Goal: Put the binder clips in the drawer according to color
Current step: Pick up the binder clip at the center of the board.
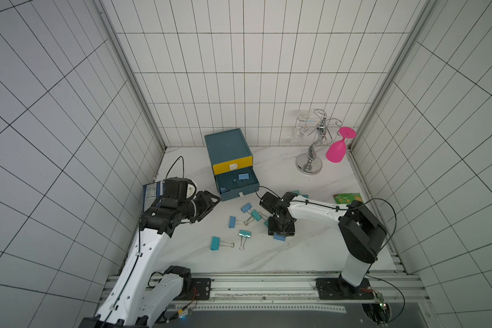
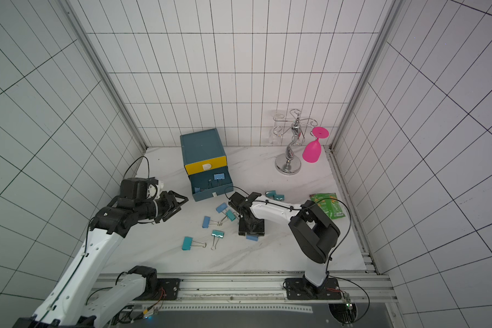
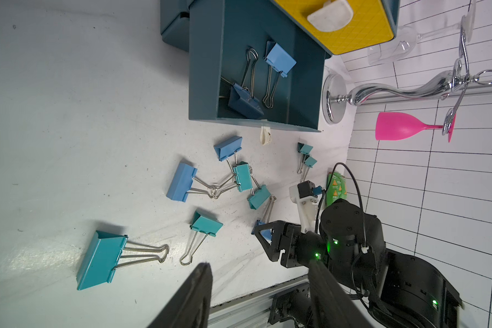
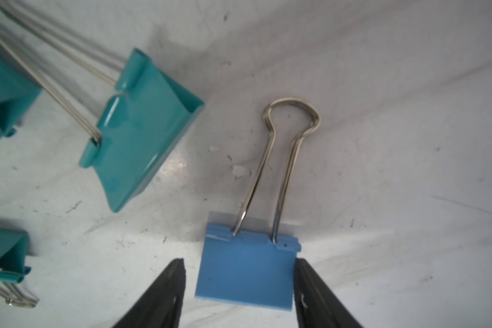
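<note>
Our right arm reaches across the table (image 1: 310,244), wrist bent straight down. We see the right gripper (image 4: 239,259) straddling a blue clip (image 4: 246,272) lying flat there: one finger (image 4: 310,286) touches its side, the other stands just clear, so nothing is clamped yet. Our left arm slants down, the left gripper (image 1: 213,209) spread and empty, near the open drawer (image 1: 240,195), where two clips (image 3: 280,58) lie.

Both top views look steeply down from high in front onto the whole tabletop (image 1: 310,255). The wrist views sit close, sharing the clips (image 3: 242,177).
</note>
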You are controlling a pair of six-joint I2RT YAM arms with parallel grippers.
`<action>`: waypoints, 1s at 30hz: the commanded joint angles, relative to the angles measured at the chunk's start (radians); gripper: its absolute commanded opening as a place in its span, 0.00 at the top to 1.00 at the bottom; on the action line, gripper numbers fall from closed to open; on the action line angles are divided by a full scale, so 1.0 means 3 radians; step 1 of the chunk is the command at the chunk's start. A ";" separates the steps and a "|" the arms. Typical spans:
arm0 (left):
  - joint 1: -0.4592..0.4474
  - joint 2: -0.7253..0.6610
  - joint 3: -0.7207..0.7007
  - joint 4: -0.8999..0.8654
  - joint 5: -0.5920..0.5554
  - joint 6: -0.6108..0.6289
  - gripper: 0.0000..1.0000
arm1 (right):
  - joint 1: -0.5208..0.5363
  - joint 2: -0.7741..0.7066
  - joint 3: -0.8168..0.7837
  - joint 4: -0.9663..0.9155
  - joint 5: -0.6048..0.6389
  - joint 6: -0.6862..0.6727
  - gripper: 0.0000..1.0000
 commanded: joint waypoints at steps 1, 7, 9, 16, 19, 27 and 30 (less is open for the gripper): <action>-0.0008 -0.0061 0.0084 0.0005 -0.0063 0.0016 0.42 | -0.0023 0.0033 -0.0099 -0.0002 -0.0047 -0.0011 0.39; -0.0012 -0.0073 0.0074 0.0016 -0.0074 -0.0009 0.42 | -0.0023 -0.0037 -0.0219 -0.0002 -0.0039 -0.0010 0.42; -0.0013 -0.0077 0.0069 0.0013 -0.0080 -0.0024 0.42 | -0.0023 -0.0082 -0.0247 -0.0002 -0.0039 -0.0005 0.45; -0.0048 -0.0067 0.0074 0.0039 -0.0119 -0.0052 0.42 | -0.0033 -0.0315 -0.0288 -0.0082 0.0013 -0.0011 0.56; -0.0078 -0.0043 0.0083 0.0062 -0.0122 -0.0073 0.42 | -0.0067 -0.0467 -0.0274 -0.0174 0.0074 -0.0011 0.58; -0.0319 0.0109 0.0129 0.0163 -0.0193 -0.0162 0.42 | -0.0285 -0.0843 -0.0096 -0.0358 0.0112 -0.0290 0.61; -0.0423 0.0177 0.0165 0.0195 -0.0222 -0.0183 0.42 | -0.0345 -0.0888 0.0066 -0.0422 0.0089 -0.0382 0.61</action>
